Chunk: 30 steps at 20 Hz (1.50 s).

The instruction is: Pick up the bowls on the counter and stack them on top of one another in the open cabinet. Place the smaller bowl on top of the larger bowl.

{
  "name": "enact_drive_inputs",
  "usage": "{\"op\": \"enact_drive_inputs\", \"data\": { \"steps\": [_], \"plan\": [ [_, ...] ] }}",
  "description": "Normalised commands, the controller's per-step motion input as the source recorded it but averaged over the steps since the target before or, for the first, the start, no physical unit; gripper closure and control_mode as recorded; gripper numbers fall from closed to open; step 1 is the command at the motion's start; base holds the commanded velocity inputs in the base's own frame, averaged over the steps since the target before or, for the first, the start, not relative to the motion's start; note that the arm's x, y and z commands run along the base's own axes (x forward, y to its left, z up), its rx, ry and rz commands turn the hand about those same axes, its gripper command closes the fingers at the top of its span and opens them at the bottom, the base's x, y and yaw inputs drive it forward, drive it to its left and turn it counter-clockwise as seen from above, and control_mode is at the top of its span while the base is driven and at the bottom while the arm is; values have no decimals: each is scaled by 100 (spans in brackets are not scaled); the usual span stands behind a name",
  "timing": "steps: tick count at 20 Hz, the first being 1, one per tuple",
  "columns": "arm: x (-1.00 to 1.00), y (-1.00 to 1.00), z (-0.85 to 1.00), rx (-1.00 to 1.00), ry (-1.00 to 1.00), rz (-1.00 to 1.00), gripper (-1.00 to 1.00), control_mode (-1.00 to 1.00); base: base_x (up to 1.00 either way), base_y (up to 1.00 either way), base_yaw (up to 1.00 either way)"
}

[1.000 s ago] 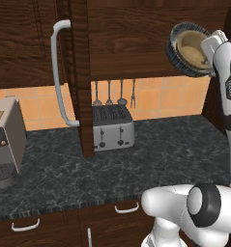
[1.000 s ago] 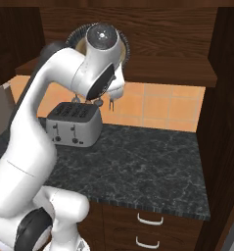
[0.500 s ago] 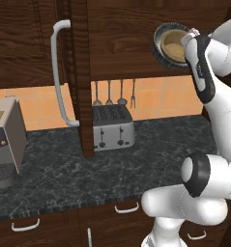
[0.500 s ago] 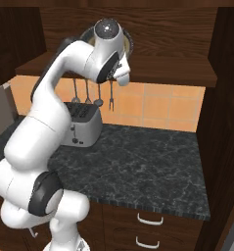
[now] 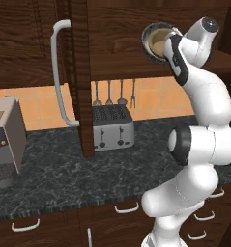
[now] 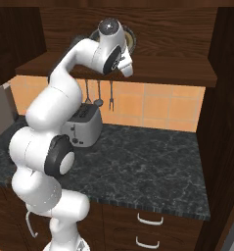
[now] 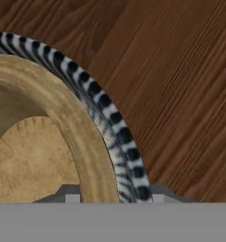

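The wide, blue-grey line-patterned larger bowl [image 5: 157, 41], pinched at its rim by the gripper [image 5: 172, 44], has been carried leftward into the dark wooden cabinet [image 5: 117, 29], so placement seems near.

Even, flat rendered light, medium bright, no glare. Soft shadow under cabinet [image 5: 136, 58] onto tiled wall [image 6: 152, 105]. Worktop [image 6: 148, 162] dark, faint sheen. Base views sharp; hand view close-up, coarse and slightly blurred. No edge distortion.

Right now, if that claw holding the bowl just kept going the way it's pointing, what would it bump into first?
Probably the cabinet's wooden back panel: the gripper looks along the larger bowl straight at the wood grain. How far off it is cannot be told.
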Motion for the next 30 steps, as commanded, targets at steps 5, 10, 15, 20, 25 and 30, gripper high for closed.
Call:
{"op": "enact_drive_inputs", "data": {
  "steps": [5, 10, 15, 20, 25, 30],
  "plan": [
    [50, 0, -5, -4, 0, -2, -100, -100, 0, 0, 0],
    [-41, -1, 0, 0, -14, 0, -100, -100, 0, 0, 0],
    [-100, 0, -31, 0, -54, 0, -100, -100, 0, 0, 0],
    [-100, -4, -96, 0, -38, 0, -100, -100, 0, 0, 0],
    [-100, -9, -100, -10, -1, 0, -100, -100, 0, 0, 0],
    [-100, -17, -45, 0, 7, -8, -100, -100, 0, 0, 0]
  ]
}}
